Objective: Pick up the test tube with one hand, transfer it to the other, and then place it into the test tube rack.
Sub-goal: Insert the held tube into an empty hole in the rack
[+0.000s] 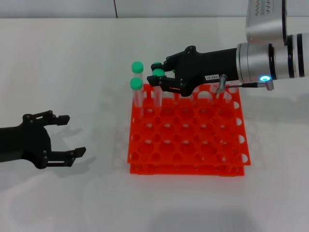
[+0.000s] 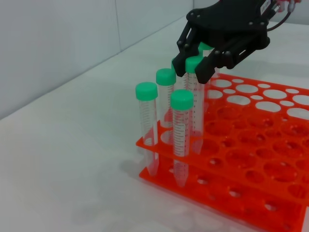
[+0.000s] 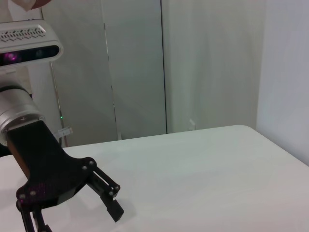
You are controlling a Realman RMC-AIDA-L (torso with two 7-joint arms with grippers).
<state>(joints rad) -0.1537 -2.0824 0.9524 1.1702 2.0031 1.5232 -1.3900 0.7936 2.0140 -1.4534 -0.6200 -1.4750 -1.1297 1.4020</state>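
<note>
Late placement stage: your right gripper (image 1: 161,79) pinches the test tube (image 2: 195,92) by its green cap, seated in the test tube rack (image 1: 193,145); release remains; left gripper (image 1: 65,136) idles above the desk (image 1: 72,63), jaws spread.

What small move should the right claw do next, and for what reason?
Probably open the right claw and lift straight up. In the left wrist view the test tube it grips already stands in a hole of the test tube rack, among other tubes. The left claw waits open beside the rack.
</note>
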